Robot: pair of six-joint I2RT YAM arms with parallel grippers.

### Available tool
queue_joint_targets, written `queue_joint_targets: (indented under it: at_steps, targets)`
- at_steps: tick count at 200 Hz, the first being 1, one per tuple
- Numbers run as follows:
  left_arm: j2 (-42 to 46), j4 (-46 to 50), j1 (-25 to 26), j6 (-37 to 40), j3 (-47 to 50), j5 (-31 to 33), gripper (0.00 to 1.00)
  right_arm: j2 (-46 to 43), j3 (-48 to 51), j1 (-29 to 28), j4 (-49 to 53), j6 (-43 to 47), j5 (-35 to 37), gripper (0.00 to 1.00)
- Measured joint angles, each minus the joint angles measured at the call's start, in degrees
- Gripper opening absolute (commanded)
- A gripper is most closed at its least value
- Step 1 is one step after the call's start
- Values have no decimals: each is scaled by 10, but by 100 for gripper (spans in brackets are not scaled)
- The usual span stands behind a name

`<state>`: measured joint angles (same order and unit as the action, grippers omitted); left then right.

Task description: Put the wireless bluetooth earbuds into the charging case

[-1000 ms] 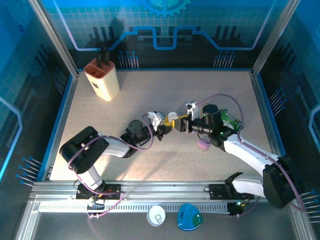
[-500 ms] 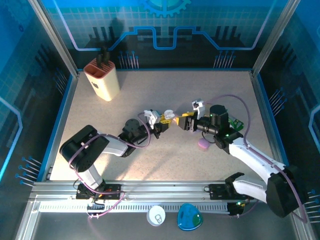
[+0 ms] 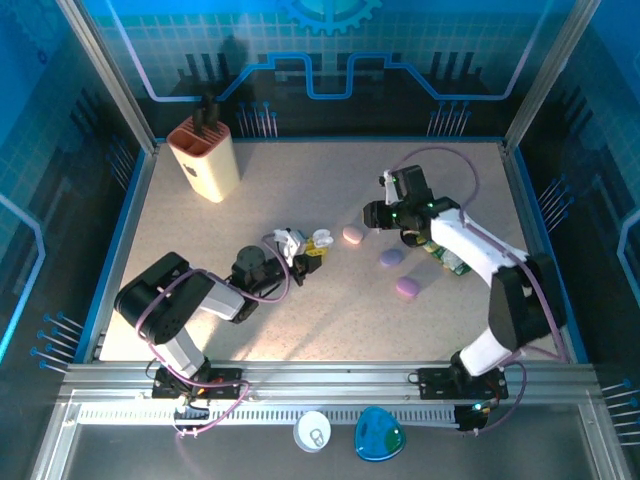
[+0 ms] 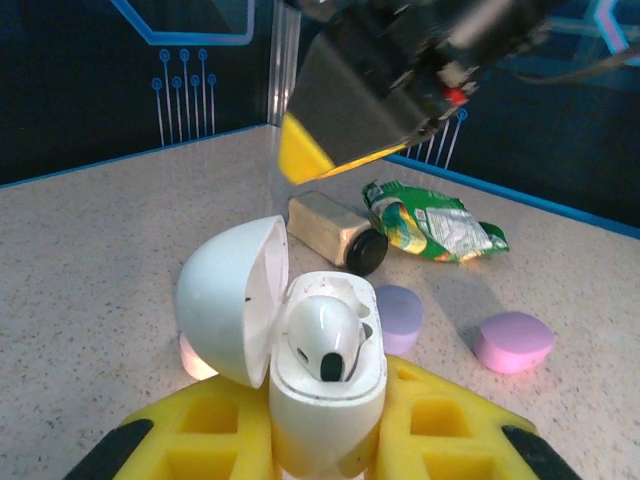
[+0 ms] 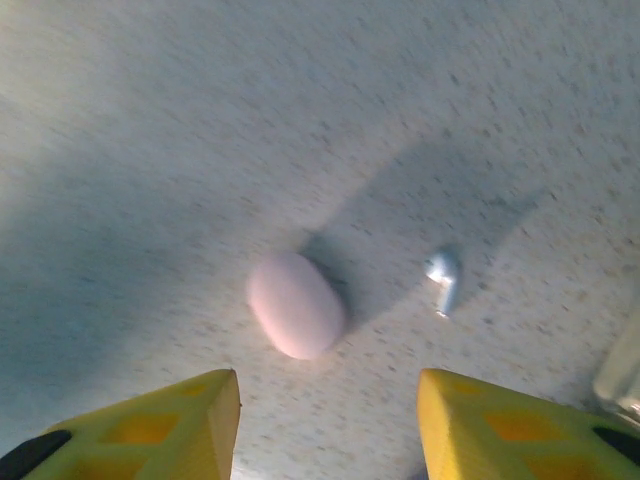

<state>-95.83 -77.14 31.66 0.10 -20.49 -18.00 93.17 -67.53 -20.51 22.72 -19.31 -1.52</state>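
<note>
Left fingers (image 3: 303,252) are clamped tight on the white charging case (image 4: 325,400), low over the middle of the bench (image 3: 230,215). The lid (image 4: 232,300) is flipped open to one side, and there's one white earbud (image 4: 325,342) seated in the open case.

Over to the right fingers (image 3: 373,213): they're spread apart with nothing between them, hanging above the bench a little way from the held case. Just below them lies a pale pink case (image 5: 295,305), shut. Near it, but not touching, a loose earbud (image 5: 442,278) lies on the bare bench; it's too blurred to make out more than its pale colour.

Nearer the arms' bases, a lavender case (image 3: 391,257) and a purple-pink case (image 3: 406,287) sit close together, both shut. A crumpled green packet (image 4: 435,225) lies by the right arm, and a small tan bottle (image 4: 328,232) with a dark cap lies on its side next to it. At the far left corner a tan block (image 3: 205,160) stands with dark handles poking out the top.
</note>
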Motion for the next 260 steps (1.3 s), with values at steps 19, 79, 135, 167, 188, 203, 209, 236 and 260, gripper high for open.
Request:
queue_joint_targets:
  at_steps: [19,79,135,167,188,203,209,236,260]
  targets:
    - [0,-3,0,14,12,-10,14,63,-51,9,58,11,9,48]
    - [3,-6,2,33,29,-36,14,207,-190,40,174,44,4,44]
    - [5,-8,23,56,31,-41,9,287,-287,48,234,70,-6,43]
    - [5,-8,26,86,34,-55,7,326,-321,48,255,77,-12,41]
    - [5,-8,26,104,34,-68,8,342,-330,48,266,80,-15,40]
    - [5,-8,26,111,35,-75,9,347,-334,49,272,81,-17,38]
    - [5,-8,26,115,35,-77,9,348,-335,49,274,82,-17,37]
    - [2,-10,26,123,35,-89,9,354,-343,49,278,83,-19,34]
    - [1,-12,26,123,35,-94,9,357,-344,49,279,83,-19,33]
